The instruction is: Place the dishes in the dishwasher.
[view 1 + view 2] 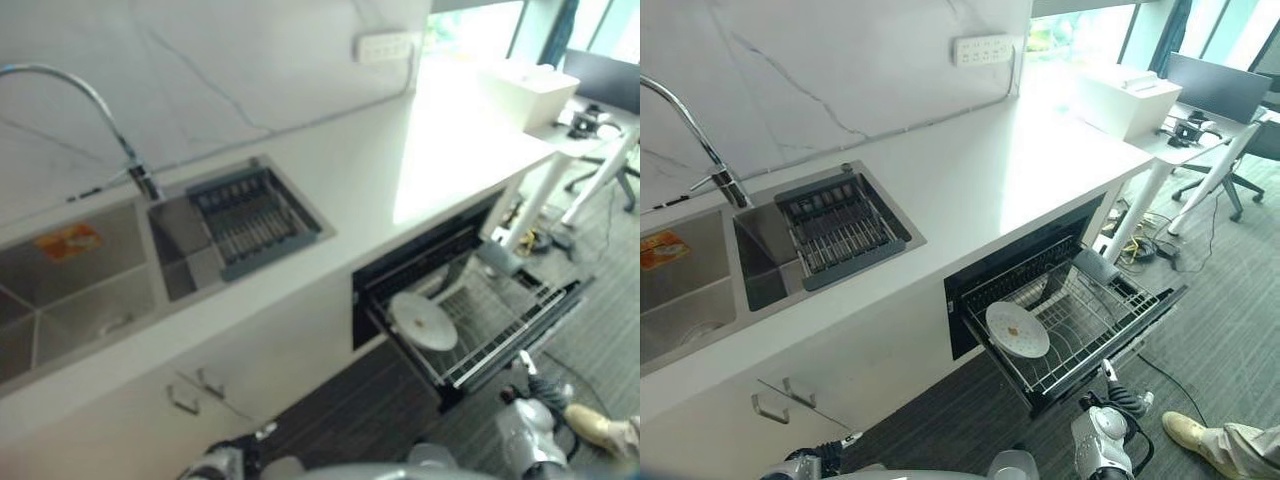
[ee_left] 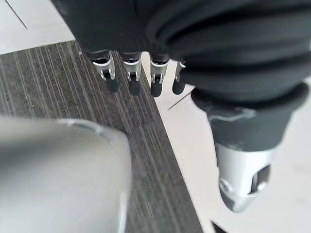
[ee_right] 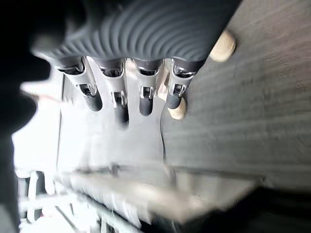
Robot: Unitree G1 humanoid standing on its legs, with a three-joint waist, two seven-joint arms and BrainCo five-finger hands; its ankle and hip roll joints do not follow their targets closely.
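White kitchen desk (image 1: pixel 970 180) with sink (image 1: pixel 700 280); dishwasher rack (image 1: pixel 1080 320) pulled out lower right, white plate (image 1: pixel 1017 329) lying flat inside. Left hand (image 2: pixel 141 73), right hand (image 3: pixel 126 92) low, fingers straight, empty. Risk: flat plate blocks slots.

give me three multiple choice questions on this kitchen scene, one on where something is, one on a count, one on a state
1. Where is the white plate?
A. in the sink
B. on the pulled-out dishwasher rack
C. on the counter

2. How many plates are on the rack?
A. one
B. two
C. four

3. What state is the left robot hand in?
A. curled round a plate
C. pinching a cloth
B. open, holding nothing

Answers:
1 B, the plate lies on the wire rack drawn out below the counter.
2 A, a single plate shows on the rack.
3 B, its wrist view shows straight fingers hanging over the floor with nothing in them; the right robot hand looks the same.
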